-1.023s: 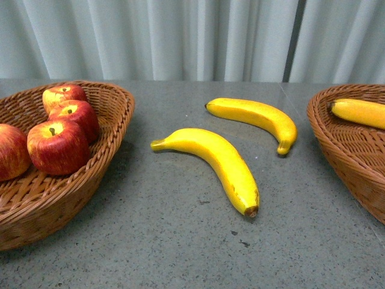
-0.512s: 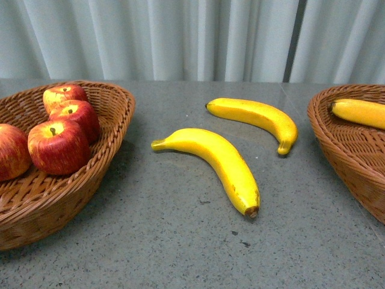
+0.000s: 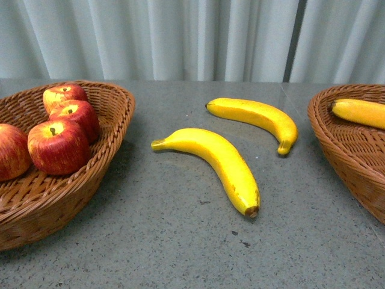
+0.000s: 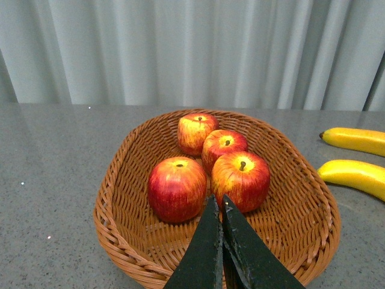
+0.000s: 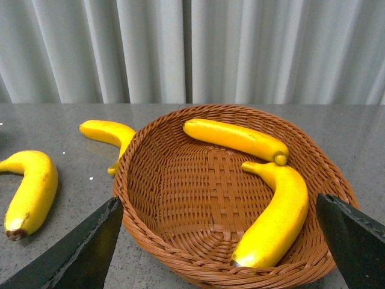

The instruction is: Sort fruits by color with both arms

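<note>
Several red apples [image 3: 58, 146] lie in the left wicker basket [image 3: 114, 108]. Two bananas lie on the grey table between the baskets, a nearer one [image 3: 219, 159] and a farther one [image 3: 255, 115]. Neither arm shows in the front view. In the left wrist view my left gripper [image 4: 218, 202] is shut and empty, above the near part of the apple basket [image 4: 117, 180], just short of the apples [image 4: 240, 179]. In the right wrist view my right gripper [image 5: 218, 201] is open wide and empty over the right basket [image 5: 138, 150], which holds two bananas [image 5: 277, 217] [image 5: 234, 138].
The right basket [image 3: 328, 129] stands at the table's right edge in the front view, with one banana [image 3: 361, 112] showing in it. A pale curtain hangs behind the table. The two loose bananas also show in the right wrist view [image 5: 33, 186] [image 5: 108, 132].
</note>
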